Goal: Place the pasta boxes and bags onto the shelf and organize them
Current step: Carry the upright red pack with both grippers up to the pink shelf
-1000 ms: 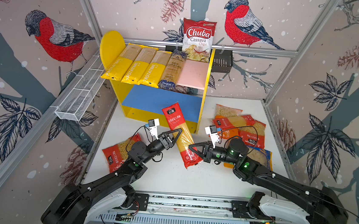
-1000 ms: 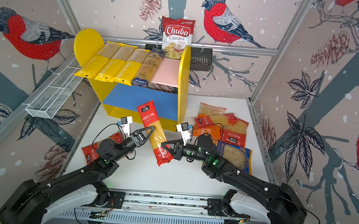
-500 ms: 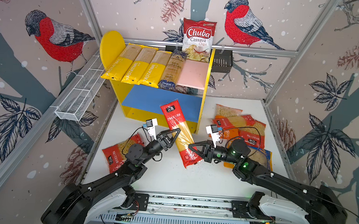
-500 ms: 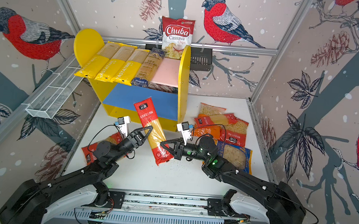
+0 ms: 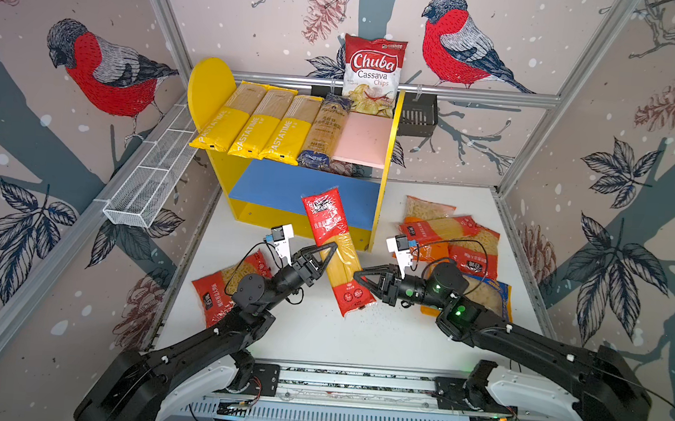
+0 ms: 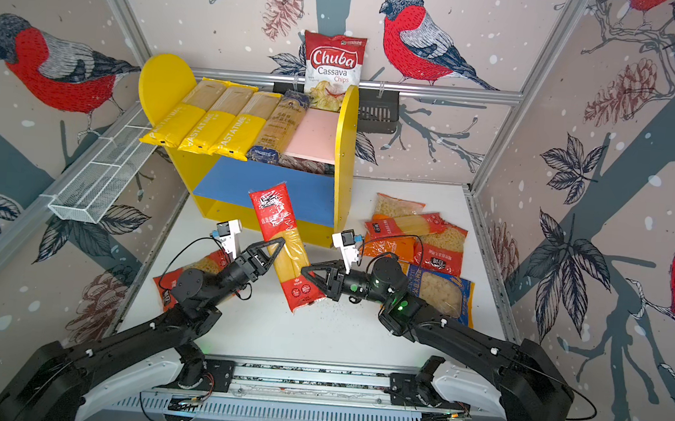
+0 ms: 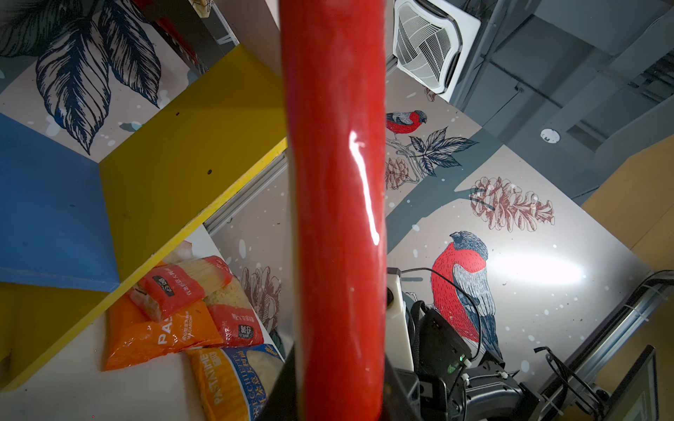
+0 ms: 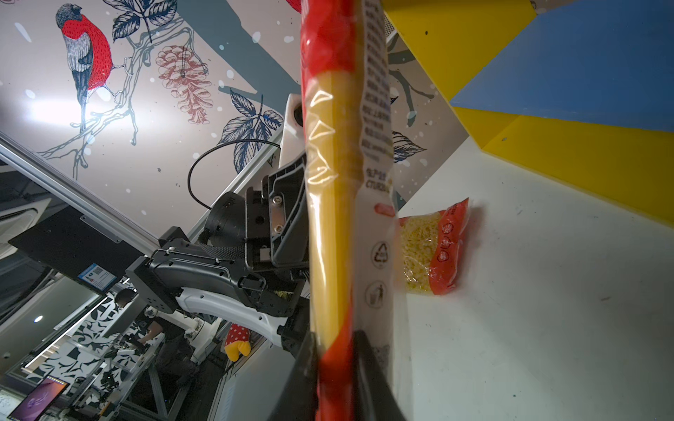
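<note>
The left fingers [image 7: 279,401] are clamped on the long spaghetti pack of clear plastic with red ends [image 7: 335,182]. In the left wrist view the pack fills the whole gap between them and runs straight away from the wrist. In both top views they take it about the middle, on the yellow stretch. The right fingers [image 8: 297,382] stand on either side of the lower red end, close against the film. Whether they press it or only flank it, I cannot tell.

So the pack [image 5: 326,219] hangs between the two arms, over the middle of the white bench [image 5: 316,334], and does not lie flat. Its long axis is steeply tilted. The lower end points to the front edge of the bench. The upper end points up and toward the back edge, showing in front of the blue lower board [image 5: 283,190] of the small two-tier shelf with yellow side panels [image 5: 381,207]. The left arm holds nearer the balance point, so I judge this arm should carry it.

The bare strip of the pink upper board [image 5: 365,139] lies beside the straight yellow panel. Next to it are the blue-labelled spaghetti pack [image 5: 326,131] and three yellow "PASTATIME" packs [image 5: 257,125], all lying front to back. The coming move depends on this — the held pack must turn until its axis is parallel to theirs, and rise above the board's front edge.
</note>
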`<state>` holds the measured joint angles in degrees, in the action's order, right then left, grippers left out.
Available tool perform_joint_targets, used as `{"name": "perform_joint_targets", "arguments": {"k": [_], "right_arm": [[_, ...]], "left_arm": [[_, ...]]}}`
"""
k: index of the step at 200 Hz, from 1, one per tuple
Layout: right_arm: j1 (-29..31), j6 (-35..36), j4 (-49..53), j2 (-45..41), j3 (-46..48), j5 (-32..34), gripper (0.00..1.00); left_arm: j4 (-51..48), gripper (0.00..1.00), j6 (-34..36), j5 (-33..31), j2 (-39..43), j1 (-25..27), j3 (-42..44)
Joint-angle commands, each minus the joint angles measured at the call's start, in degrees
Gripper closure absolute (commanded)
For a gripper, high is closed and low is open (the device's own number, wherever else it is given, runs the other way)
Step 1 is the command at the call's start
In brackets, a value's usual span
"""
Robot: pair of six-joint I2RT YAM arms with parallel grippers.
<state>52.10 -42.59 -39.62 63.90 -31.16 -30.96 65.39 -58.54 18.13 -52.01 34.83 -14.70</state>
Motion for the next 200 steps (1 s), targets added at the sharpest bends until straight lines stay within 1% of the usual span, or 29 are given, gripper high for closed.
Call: {"name": "perform_joint_targets", "arguments": {"k": [1, 17, 35, 61, 116, 144, 162, 183, 200], "right_arm": [[0.4, 1.2, -3.3, -0.6, 0.2, -0.1, 0.76], [0.6, 1.5, -2.7, -1.0, 0.4, 0.2, 0.71], [0.8, 2.0, -2.5, -1.3, 0.7, 0.5, 0.62], [0.8, 2.3, -2.1, -1.1, 1.4, 0.6, 0.52], [0.9, 2.9, -1.9, -0.4, 1.7, 0.0, 0.43], [1.1, 2.4, -3.3, -0.1, 1.6, -0.5, 0.41], [1.1, 2.4, -4.3, -0.2, 0.9, 1.9, 0.42], [0.8, 1.9, -6.6, -0.1, -0.4, 4.5, 0.46], [0.6, 1.3, -8.6, 0.4, -1.7, 6.3, 0.51]], "left_arm": [[3.3, 0.9, 1.9, 1.0, 1.0, 0.5, -0.3], [3.0, 0.94, 2.3, 0.6, 1.5, 0.7, -0.5], [2.4, 1.0, 3.0, 0.7, 1.8, 0.9, -1.4], [1.5, 1.0, 4.4, 1.2, 2.3, 1.5, -3.2], [-2.5, 1.0, 6.8, 2.2, 2.7, 2.0, -8.3], [-7.3, 1.0, 9.7, 1.6, 1.9, 1.4, -12.5], [-9.2, 1.0, 9.5, 3.6, -0.8, 0.1, -16.7], [-10.7, 1.0, 7.4, 5.9, -4.4, -2.2, -21.5], [-16.1, 1.0, 7.0, 7.0, -7.4, -4.2, -27.0]]}}
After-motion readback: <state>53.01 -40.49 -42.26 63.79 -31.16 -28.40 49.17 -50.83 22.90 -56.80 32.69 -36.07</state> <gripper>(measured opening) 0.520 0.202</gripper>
